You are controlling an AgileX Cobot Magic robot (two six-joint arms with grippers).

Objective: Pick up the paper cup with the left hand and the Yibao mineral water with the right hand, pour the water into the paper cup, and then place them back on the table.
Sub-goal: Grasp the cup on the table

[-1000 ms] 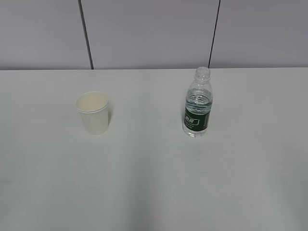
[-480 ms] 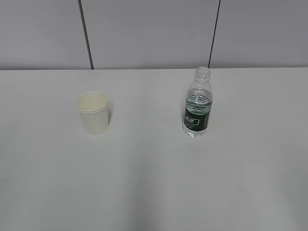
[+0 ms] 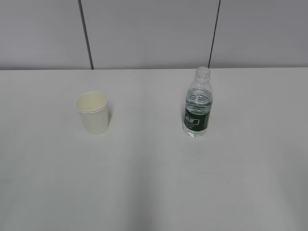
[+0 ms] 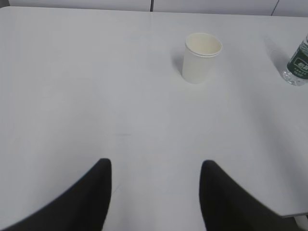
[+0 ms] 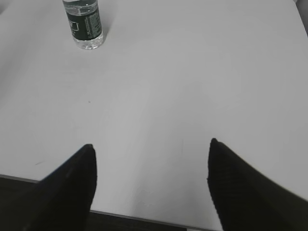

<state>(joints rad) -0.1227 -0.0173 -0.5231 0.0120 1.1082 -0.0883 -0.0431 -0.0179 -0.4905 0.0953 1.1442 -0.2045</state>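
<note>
The paper cup [image 3: 93,113] stands upright and empty on the white table [image 3: 154,183], left of centre; it also shows in the left wrist view [image 4: 200,57]. The Yibao mineral water [image 3: 197,103], uncapped and part full, stands upright to its right; it also shows in the left wrist view [image 4: 298,67] and the right wrist view [image 5: 84,24]. My left gripper [image 4: 156,166] is open and empty, well short of the cup. My right gripper [image 5: 151,147] is open and empty over the table's near edge, far from the bottle. Neither arm shows in the exterior view.
A grey panelled wall [image 3: 154,33] with dark seams stands behind the table. The table's near edge [image 5: 144,217] shows in the right wrist view, with dark space below it.
</note>
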